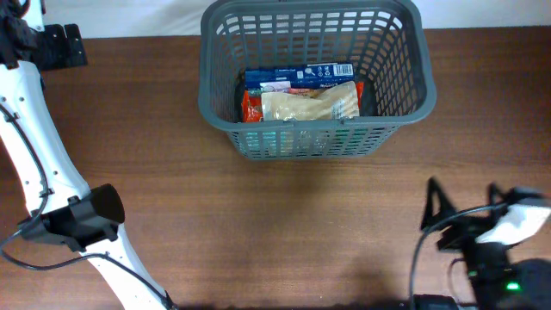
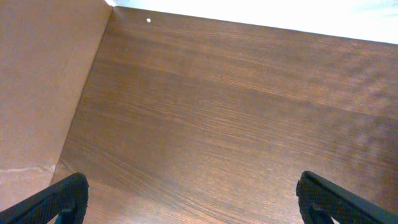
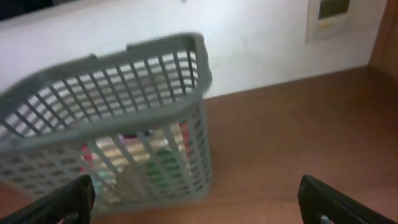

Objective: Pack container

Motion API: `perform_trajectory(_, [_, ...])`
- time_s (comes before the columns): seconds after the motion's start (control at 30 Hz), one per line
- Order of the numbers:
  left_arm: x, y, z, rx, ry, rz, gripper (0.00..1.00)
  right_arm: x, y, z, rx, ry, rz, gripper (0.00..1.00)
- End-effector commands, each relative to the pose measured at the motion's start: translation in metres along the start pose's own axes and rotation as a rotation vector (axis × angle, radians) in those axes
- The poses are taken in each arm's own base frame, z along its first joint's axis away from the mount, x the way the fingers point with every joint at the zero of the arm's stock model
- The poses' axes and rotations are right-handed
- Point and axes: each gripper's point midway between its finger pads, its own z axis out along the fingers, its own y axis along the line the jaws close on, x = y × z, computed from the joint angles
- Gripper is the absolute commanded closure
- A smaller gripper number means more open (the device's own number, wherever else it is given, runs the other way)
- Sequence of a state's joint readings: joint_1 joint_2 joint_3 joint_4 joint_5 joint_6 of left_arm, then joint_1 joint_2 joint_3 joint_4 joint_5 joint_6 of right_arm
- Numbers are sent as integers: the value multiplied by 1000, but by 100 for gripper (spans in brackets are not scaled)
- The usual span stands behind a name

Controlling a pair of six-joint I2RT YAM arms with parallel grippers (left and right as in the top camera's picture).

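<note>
The container, a grey slotted basket (image 1: pixel 314 138), stands at the back middle of the table. Inside lie a blue box (image 1: pixel 297 77) and a beige and red packet (image 1: pixel 301 105). The basket also shows blurred at the left of the right wrist view (image 3: pixel 112 81), with packets seen through its slots. My right gripper (image 1: pixel 461 207) is open and empty at the front right, well clear of the basket; its fingers (image 3: pixel 196 202) frame bare table. My left gripper (image 2: pixel 193 199) is open and empty over bare wood; in the overhead view it shows at the back left, with its arm down the left side.
The brown wooden table (image 1: pixel 258 224) fills the view. My black left gripper is at the back left corner. A white wall (image 3: pixel 261 43) rises behind the table's far edge. A brown panel (image 2: pixel 43 87) stands to the left in the left wrist view.
</note>
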State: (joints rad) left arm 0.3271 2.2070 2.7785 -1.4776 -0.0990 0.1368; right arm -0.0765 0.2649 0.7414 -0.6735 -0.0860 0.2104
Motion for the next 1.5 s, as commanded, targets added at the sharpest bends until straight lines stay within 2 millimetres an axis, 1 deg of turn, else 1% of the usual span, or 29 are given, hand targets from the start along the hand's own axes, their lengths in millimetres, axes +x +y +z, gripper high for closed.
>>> perform_trajectory(0.0, [1, 2, 2, -4, 5, -11, 1, 33, -5, 5, -17, -29, 1, 1])
perform_trajectory(0.03, [1, 2, 2, -4, 5, -11, 1, 46, -4, 9, -35, -28, -2, 1])
perform_trajectory(0.2, [1, 2, 2, -4, 5, -11, 1, 91, -3, 24, -82, 32, -13, 1])
perform_trajectory(0.27, [1, 2, 2, -4, 5, -11, 1, 105, -7, 30, -64, 64, -12, 1])
perform_trajectory(0.3, [1, 2, 2, -4, 5, -11, 1, 113, -14, 34, -34, 78, -12, 1])
perform_trajectory(0.4, [1, 2, 2, -4, 5, -11, 1, 131, -26, 41, 22, 115, -15, 1])
perform_trajectory(0.7, [1, 2, 2, -4, 5, -11, 1, 183, -38, 54, 49, 231, -17, 1])
perform_trajectory(1.4, [1, 1, 3, -4, 6, -11, 1, 182, -37, 54, 44, 227, -17, 1])
perform_trajectory(1.47, [-2, 0, -6, -3, -12, -8, 1, 182, -37, 54, 43, 227, -17, 1])
